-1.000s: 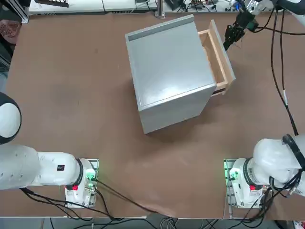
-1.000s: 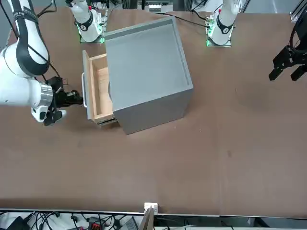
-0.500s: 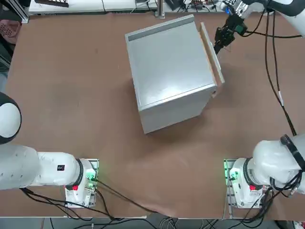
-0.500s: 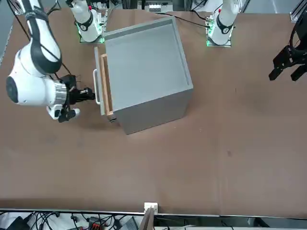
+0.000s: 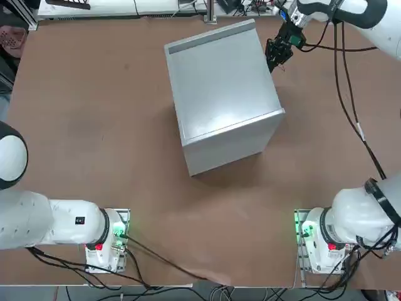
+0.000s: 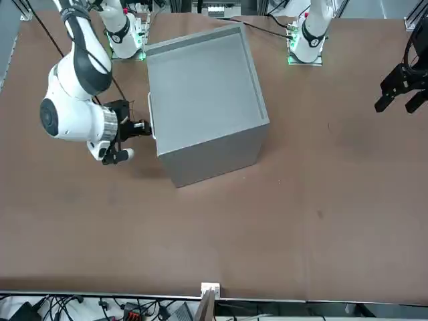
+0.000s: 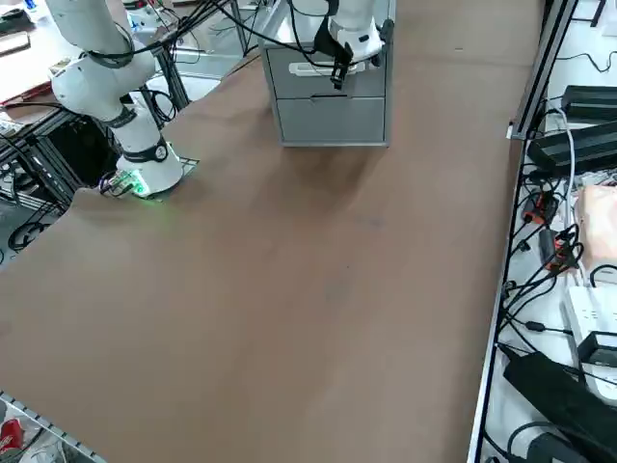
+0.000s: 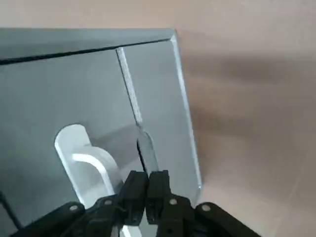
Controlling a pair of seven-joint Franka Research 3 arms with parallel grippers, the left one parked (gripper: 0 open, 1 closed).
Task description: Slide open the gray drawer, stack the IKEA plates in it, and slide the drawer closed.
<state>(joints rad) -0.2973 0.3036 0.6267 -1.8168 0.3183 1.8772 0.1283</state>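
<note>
- One big brown table (image 5: 94, 113) fills the room's middle, bare across most of its top.
- Gray box cabinet (image 5: 219, 94) sits on the table, turned at a slant to the table edges; biggest thing on it.
- Right arm (image 6: 73, 114) reaches across from its base to the cabinet's front face; white links, black cables trailing off it.
- Gray drawer (image 7: 328, 69), the upper of two fronts seen from the right side camera, sits pushed in, its panel level with the cabinet's face. No wood sides showing from overhead or from across the table.
- Pale bar handle (image 8: 86, 160) stands out from the drawer front, seen close from the wrist camera.
- Right gripper (image 5: 276, 53) at the drawer front, near the far corner of the cabinet in the overhead view. Its two black fingers (image 8: 133, 190) are pressed together tip to tip, nothing between them. The tips sit just beside the handle, against or very near the panel; whether they touch it, cannot tell.
- Plates: not visible in any view with the drawer shut.
</note>
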